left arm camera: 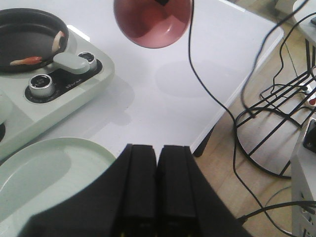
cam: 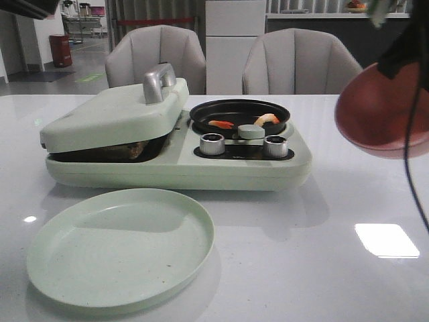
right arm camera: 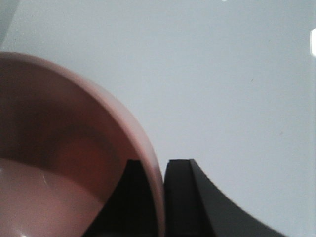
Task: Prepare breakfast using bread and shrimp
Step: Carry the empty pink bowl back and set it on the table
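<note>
A: Front view, nearest first. What is sitting closest?

B: A pale green plate (cam: 120, 247) is lying on the white table (cam: 322, 268), just in front of the cooker (cam: 177, 144). Nothing is lying on it.

A: Left gripper?

B: The left gripper (left arm camera: 157, 182) is showing in its own wrist view and partly at the top left of the front view. Its two black fingers (left arm camera: 140, 182) are nearly closed, with nothing to be seen between them, and hanging over the plate's rim near the table edge.

A: Right gripper?

B: The right gripper (right arm camera: 158, 197) is pinching the rim of a pink bowl (right arm camera: 64, 163), one finger inside the wall and one outside. In the front view the bowl (cam: 382, 111) is hanging in the air above the table, to the right of the cooker and apart from it.

A: Anything in the bowl?

B: Its visible inside is looking bare.

A: The cooker itself?

B: The left lid (cam: 114, 114) is resting slightly ajar, with a grey handle (cam: 159, 82) on top. Something brownish is showing in the gap; I cannot tell whether it is bread. Two knobs (cam: 212, 143) are sitting on the front right.

A: Shrimp?

B: Two shrimp (cam: 221, 123) are lying in the black pan (cam: 240, 117) on the cooker's right side, one near the left, one near the right edge.

A: Farthest?

B: Two grey chairs (cam: 155, 57) are standing behind the table.
</note>
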`<state>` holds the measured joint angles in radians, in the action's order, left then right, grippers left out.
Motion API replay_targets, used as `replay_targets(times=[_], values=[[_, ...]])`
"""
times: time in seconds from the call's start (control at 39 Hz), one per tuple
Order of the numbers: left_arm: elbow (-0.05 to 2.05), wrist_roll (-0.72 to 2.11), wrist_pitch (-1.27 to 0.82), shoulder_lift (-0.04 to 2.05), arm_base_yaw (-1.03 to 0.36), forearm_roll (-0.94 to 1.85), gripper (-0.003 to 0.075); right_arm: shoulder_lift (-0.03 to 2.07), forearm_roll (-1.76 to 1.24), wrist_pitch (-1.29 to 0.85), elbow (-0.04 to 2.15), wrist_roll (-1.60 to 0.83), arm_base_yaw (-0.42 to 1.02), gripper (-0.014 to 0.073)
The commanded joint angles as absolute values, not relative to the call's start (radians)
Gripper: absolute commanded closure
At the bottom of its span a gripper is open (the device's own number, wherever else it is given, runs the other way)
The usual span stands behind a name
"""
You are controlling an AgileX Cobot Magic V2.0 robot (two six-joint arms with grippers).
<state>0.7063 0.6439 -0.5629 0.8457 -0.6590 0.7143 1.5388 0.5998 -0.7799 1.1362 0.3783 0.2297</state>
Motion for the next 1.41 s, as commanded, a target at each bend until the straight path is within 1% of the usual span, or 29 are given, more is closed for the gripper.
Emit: replay_targets(times=[0.0,0.18,0.33,0.46,0.64,0.8,0.87,0.92,0.98,1.0,1.03,1.08,1.13,1.26,1.33,1.39], values=[[0.735,0.647,-0.508,0.840,-0.668,0.749,0.0622,1.450,0.488,-0.649,1.077,0.374,0.147,0.0577],[0.735,0.647,-0.508,0.840,-0.668,0.749,0.0622,1.457,0.380,-0.597,0.966,0.369,0.035,0.0577],[0.735,0.647,-0.508,0.840,-0.668,0.749,0.0622,1.470,0.347,-0.537,0.896,0.363,-0.010,0.0577],[0.735,0.647,-0.508,0.840,-0.668,0.749,0.0622,1.498,0.296,-0.517,0.887,0.345,-0.018,0.0577],[0.735,0.647,-0.508,0.840,-0.668,0.749,0.0622,1.551,0.165,-0.497,0.887,0.230,-0.019,0.0577],[0.735,0.647,-0.505,0.840,-0.668,0.749,0.0622,1.586,0.132,-0.485,0.901,0.224,-0.019,0.0570],[0.735,0.647,-0.503,0.840,-0.668,0.749,0.0622,1.587,0.130,-0.472,0.901,0.224,-0.019,0.0514],[0.735,0.647,-0.503,0.840,-0.668,0.749,0.0622,1.587,0.130,-0.466,0.902,0.224,-0.019,0.0438],[0.735,0.647,-0.503,0.840,-0.668,0.749,0.0622,1.587,0.130,-0.464,0.902,0.224,-0.019,0.0333],[0.735,0.647,-0.503,0.840,-0.668,0.749,0.0622,1.587,0.130,-0.463,0.902,0.224,-0.019,0.0307],[0.735,0.647,-0.503,0.840,-0.668,0.749,0.0622,1.587,0.132,-0.459,0.902,0.224,-0.019,0.0249],[0.735,0.647,-0.503,0.840,-0.668,0.749,0.0622,1.581,0.140,-0.459,0.902,0.224,-0.019,0.0192],[0.735,0.647,-0.503,0.840,-0.668,0.749,0.0622,1.567,0.150,-0.460,0.902,0.224,-0.019,0.0168],[0.735,0.647,-0.503,0.840,-0.668,0.749,0.0622,1.475,0.155,-0.483,0.902,0.224,-0.011,0.0167],[0.735,0.647,-0.503,0.840,-0.668,0.749,0.0622,1.370,0.156,-0.533,0.901,0.217,0.035,0.0168],[0.735,0.647,-0.503,0.840,-0.668,0.749,0.0622,1.280,0.157,-0.563,0.898,0.186,0.091,0.0168]])
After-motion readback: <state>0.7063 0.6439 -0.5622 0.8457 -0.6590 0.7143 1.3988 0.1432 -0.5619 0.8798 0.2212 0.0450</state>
